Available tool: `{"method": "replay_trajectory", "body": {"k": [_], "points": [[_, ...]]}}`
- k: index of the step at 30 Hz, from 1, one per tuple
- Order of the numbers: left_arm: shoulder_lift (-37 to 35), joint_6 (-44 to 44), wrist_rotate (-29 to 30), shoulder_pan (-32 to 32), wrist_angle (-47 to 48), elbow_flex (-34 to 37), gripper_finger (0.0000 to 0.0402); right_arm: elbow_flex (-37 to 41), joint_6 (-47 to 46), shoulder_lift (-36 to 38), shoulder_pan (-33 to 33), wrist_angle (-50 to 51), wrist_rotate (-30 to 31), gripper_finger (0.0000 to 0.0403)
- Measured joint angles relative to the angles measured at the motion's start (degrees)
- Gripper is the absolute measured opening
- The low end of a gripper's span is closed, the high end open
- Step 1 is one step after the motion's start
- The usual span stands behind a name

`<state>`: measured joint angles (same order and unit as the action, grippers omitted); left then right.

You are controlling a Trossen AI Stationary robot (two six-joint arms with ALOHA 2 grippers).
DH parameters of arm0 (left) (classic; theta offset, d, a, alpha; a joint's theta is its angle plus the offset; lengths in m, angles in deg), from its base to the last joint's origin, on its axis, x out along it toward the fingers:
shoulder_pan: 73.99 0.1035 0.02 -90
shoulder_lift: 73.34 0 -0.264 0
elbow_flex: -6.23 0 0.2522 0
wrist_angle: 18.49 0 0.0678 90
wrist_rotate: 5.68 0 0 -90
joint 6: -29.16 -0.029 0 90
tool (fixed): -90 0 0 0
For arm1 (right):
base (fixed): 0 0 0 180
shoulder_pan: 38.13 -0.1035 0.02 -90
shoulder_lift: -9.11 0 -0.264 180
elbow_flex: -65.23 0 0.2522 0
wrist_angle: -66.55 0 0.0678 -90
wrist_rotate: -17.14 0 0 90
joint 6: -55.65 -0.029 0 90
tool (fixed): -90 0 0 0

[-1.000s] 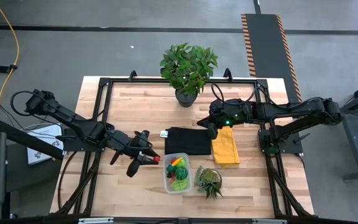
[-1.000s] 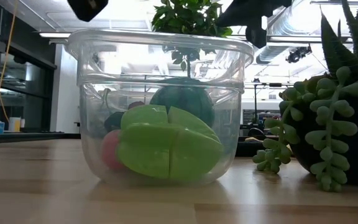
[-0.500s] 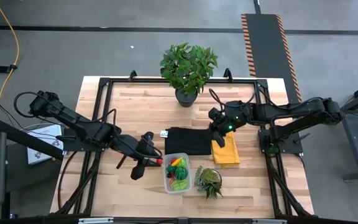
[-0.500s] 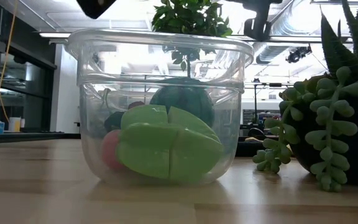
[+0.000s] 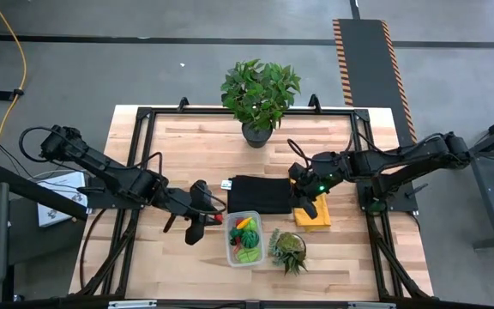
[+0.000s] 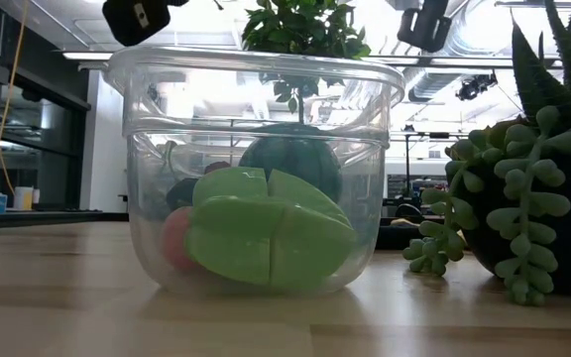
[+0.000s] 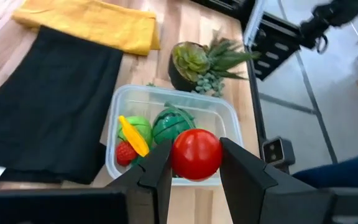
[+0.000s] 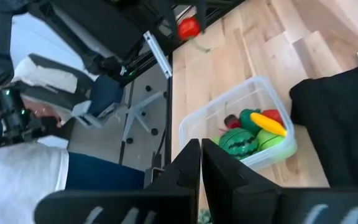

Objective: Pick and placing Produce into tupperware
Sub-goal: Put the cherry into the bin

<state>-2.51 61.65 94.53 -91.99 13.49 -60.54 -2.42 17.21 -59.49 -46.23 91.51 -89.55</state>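
left gripper (image 7: 194,163) is clamped on a red tomato-like ball (image 7: 196,154), held just beside the tupperware (image 5: 244,239) on its left, above the table (image 5: 178,154). the tupperware already holds a green melon-like piece (image 7: 171,124), a lime-green piece (image 6: 266,233), a yellow strip (image 7: 131,135) and a small red berry (image 7: 125,152).

risk: the ball is not yet over the rim; released here, it would likely land on the wood and roll. the tub looks fairly full, so a drop from height could bounce the ball off the pile and out. a low approach could knock the light tub toward the succulent (image 5: 289,249).

right gripper (image 8: 201,163) hovers over the yellow cloth (image 5: 315,212) beside the black cloth (image 5: 260,194), fingers together, nothing held.

hard to see: ball height above the table is unclear. low view cuts off both grippers and the ball.
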Motion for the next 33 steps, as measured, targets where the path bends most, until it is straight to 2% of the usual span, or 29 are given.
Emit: {"method": "replay_trajectory", "body": {"k": [8, 16, 21, 28, 33], "points": [[1.8, 2.9, 1.5, 0.0, -0.4, 0.0, 0.0104, 0.0, 2.6, 0.0, -2.9, 0.5, 0.0, 0.0007], [6.5, 5.4, 0.8, 0.0, -5.3, -0.3, 0.0104, 0.0, 2.9, 0.0, -4.8, 1.0, 0.0, 0.0006], [10.7, 2.6, 0.9, 0.0, -1.6, -6.0, 0.0104, 0.0, 3.5, 0.0, -5.8, 3.3, 0.4, 0.0007], [14.7, 0.1, 1.4, 0.0, 8.9, -14.1, 0.0104, 0.0, 4.6, 0.0, -6.7, 4.5, 1.8, 0.0006], [16.5, -0.6, 1.4, 0.0, 9.3, -16.9, 0.0104, 0.0, 5.9, 0.0, -7.2, 6.2, 3.4, 0.0006]]}}
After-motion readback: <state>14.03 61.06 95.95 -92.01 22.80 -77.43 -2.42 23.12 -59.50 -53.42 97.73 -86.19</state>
